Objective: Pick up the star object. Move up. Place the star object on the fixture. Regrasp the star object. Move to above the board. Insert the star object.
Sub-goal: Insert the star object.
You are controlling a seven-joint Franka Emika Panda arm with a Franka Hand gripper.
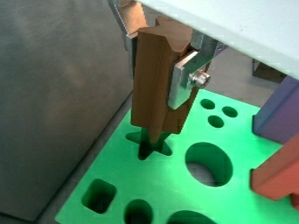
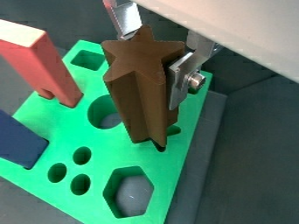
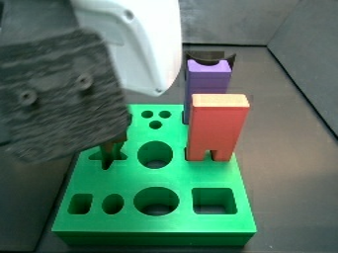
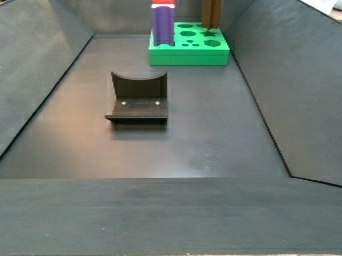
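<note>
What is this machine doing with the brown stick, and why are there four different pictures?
It is a robot arm with a two-finger hand called a gripper. Two tiny cameras ride on its wrist and look down past the fingers. Two more cameras stand beside the table.

In both wrist views the gripper holds the star object, a brown wooden stick shaped like a star at its end. It stands upright, with its lower tip right at the star-shaped hole in the green board.

In a side view the board also carries a tall salmon-red block and a purple block behind it. In a side view from farther off, a dark bracket sits alone on the floor.
</note>
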